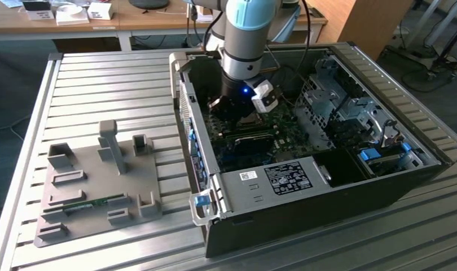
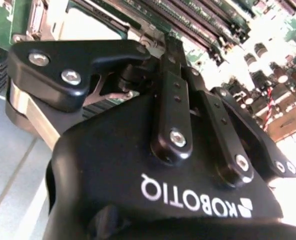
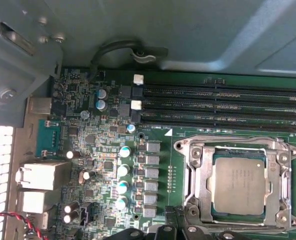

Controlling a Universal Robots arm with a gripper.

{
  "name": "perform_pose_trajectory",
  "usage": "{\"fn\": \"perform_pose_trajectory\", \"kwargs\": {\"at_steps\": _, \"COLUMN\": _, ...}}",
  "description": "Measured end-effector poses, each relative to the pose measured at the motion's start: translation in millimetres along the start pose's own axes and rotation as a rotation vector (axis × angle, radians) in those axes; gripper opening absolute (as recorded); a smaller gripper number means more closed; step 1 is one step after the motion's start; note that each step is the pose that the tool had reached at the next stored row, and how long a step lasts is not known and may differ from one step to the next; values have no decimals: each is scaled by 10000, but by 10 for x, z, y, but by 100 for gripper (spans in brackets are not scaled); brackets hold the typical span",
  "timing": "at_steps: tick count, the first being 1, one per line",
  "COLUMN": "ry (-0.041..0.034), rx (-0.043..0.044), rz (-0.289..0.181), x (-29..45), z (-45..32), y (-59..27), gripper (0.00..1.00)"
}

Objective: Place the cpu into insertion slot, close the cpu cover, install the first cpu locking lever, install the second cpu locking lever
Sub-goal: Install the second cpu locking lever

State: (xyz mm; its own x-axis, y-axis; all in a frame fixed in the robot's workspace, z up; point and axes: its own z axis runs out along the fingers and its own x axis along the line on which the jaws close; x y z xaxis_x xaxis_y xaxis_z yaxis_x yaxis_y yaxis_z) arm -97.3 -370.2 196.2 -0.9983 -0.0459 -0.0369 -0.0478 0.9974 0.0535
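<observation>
The cpu (image 3: 238,182), a small square chip with a silver-grey top, lies flat in the socket on the green motherboard (image 3: 103,145). The cpu cover (image 3: 198,175), a silvery frame, lies down around it, and the chip shows through its square opening. Thin metal lever rods run along the socket's edges; I cannot tell whether they are latched. My gripper (image 3: 174,221) hovers at the socket's near edge with its black fingers (image 2: 171,50) together, nothing visible between them. In the exterior view the gripper (image 1: 240,113) reaches down into the open computer case (image 1: 409,186).
Black memory slots (image 3: 213,105) run beside the socket, with capacitors (image 3: 123,170) and rear ports (image 3: 38,175) further along the board. The case wall (image 3: 188,30) stands close behind. A grey fixture plate (image 1: 100,180) lies on the slatted table at the exterior view's left.
</observation>
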Motion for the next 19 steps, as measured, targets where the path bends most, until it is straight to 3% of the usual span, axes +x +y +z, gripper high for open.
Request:
{"fn": "perform_pose_trajectory", "kwargs": {"at_steps": 7, "ry": -4, "rx": -6, "rz": 1, "x": 3, "z": -16, "y": 2, "gripper": 11}}
{"fn": "perform_pose_trajectory", "kwargs": {"at_steps": 19, "ry": -1, "rx": 0, "rz": 0, "x": -5, "z": -241, "y": 13, "gripper": 11}}
